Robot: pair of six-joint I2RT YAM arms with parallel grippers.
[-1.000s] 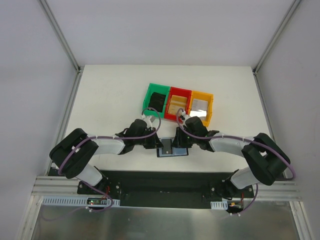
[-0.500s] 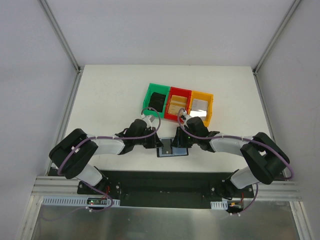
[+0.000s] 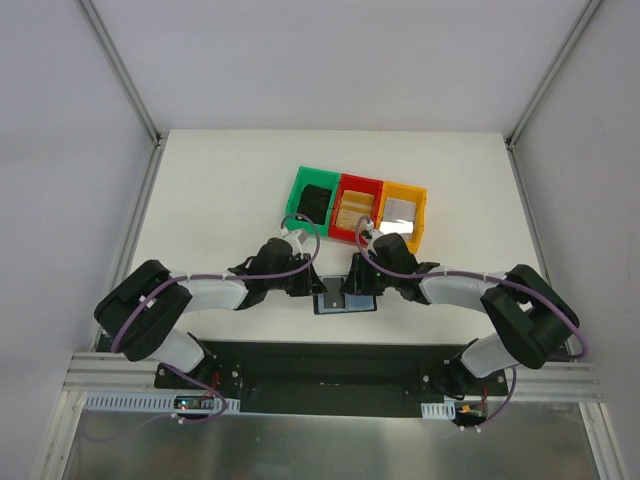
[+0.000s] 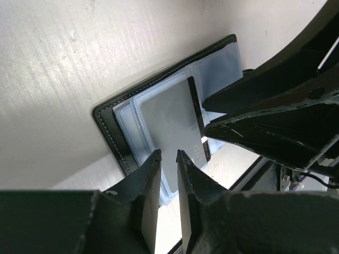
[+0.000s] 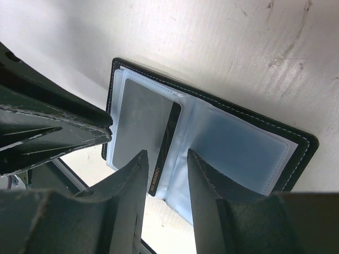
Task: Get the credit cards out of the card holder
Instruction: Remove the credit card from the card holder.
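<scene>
The black card holder (image 3: pixel 346 303) lies open and flat near the table's front edge, its grey-blue sleeves (image 5: pixel 238 151) facing up. A grey credit card (image 4: pixel 168 119) with a dark edge strip (image 5: pixel 161 159) sits fully inside one sleeve. My left gripper (image 4: pixel 168 153) hovers over that card's end. Its jaws stand a narrow gap apart with nothing between them. My right gripper (image 5: pixel 167 153) comes from the other side, open, over the card's dark edge and the fold of the holder. In the top view the left gripper (image 3: pixel 312 290) and the right gripper (image 3: pixel 347 288) almost meet.
Behind the holder stand three small bins in a row. The green one (image 3: pixel 299 192) holds a black item, the red one (image 3: pixel 372 185) a tan card, and the yellow one (image 3: pixel 422 213) a silver card. The table's front edge lies just below the holder.
The left wrist has shifted slightly above the holder. The right arm and the card holder stay where they were.
</scene>
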